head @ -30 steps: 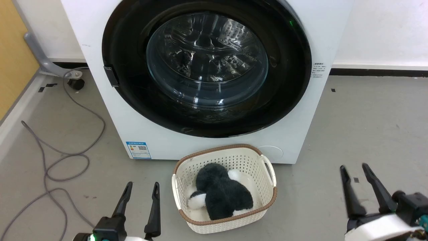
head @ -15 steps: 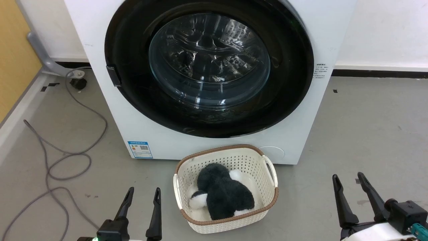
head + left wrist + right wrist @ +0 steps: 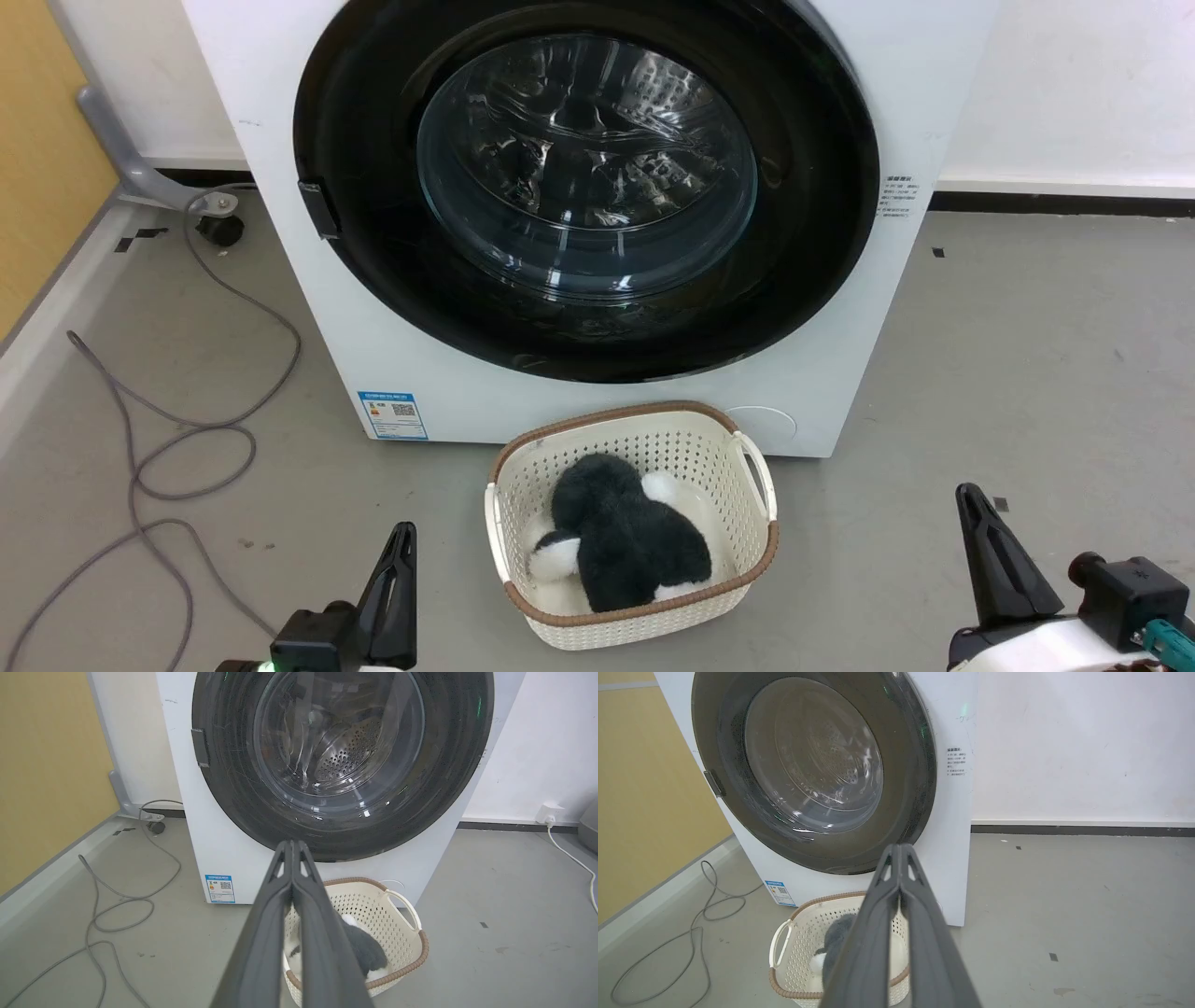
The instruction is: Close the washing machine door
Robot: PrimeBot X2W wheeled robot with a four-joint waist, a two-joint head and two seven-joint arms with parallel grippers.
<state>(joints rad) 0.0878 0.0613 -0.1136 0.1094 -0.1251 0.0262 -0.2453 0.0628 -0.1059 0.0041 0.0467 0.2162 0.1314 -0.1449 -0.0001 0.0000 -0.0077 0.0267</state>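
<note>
The white washing machine (image 3: 822,373) stands ahead on the grey floor. Its glossy black round door (image 3: 373,252) with the bulging glass window (image 3: 586,168) lies flat against the machine's front. The wrist views show the door (image 3: 233,788) (image 3: 901,788) the same way. My left gripper (image 3: 400,546) is low at the bottom left, shut, with its tips (image 3: 291,843) pressed together and nothing held. At the bottom right my right gripper (image 3: 966,499) is shut too, its tips (image 3: 900,847) touching. Both grippers are well short of the machine.
A cream perforated basket (image 3: 747,467) holding a black and white plush toy (image 3: 621,537) sits on the floor just before the machine, between my grippers. Grey cable (image 3: 187,439) loops over the floor at left. A yellow wall (image 3: 37,168) stands far left.
Both grippers have gone from open to shut. The right gripper has stayed in about the same place at the lower right. The door has not moved.
</note>
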